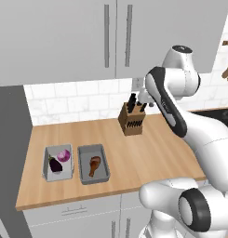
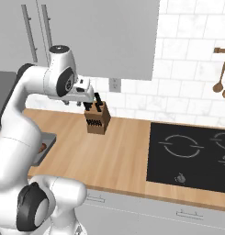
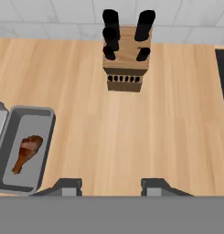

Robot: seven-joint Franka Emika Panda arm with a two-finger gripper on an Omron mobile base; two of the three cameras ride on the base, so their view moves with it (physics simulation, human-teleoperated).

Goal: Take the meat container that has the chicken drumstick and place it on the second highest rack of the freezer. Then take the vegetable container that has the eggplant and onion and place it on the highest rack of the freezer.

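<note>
Two grey trays lie side by side on the wooden counter (image 1: 148,153) near its front left. The meat container (image 1: 93,163) (image 3: 25,149) holds the chicken drumstick (image 1: 94,166) (image 3: 26,153). To its left, the vegetable container (image 1: 57,161) holds the dark eggplant (image 1: 55,164) and the pink onion (image 1: 64,155). My gripper (image 3: 111,187) (image 2: 73,103) hangs high over the counter, right of the meat container and in front of the knife block. It is open, with nothing between the fingers. The freezer's racks are out of view.
A wooden knife block (image 1: 131,121) (image 3: 125,64) stands at the back of the counter under the hand. A black cooktop (image 2: 192,156) lies to the right, with wooden utensils (image 2: 219,78) hanging above it. Wall cabinets (image 1: 110,37) hang overhead. A tall grey panel (image 1: 8,148) borders the counter's left end.
</note>
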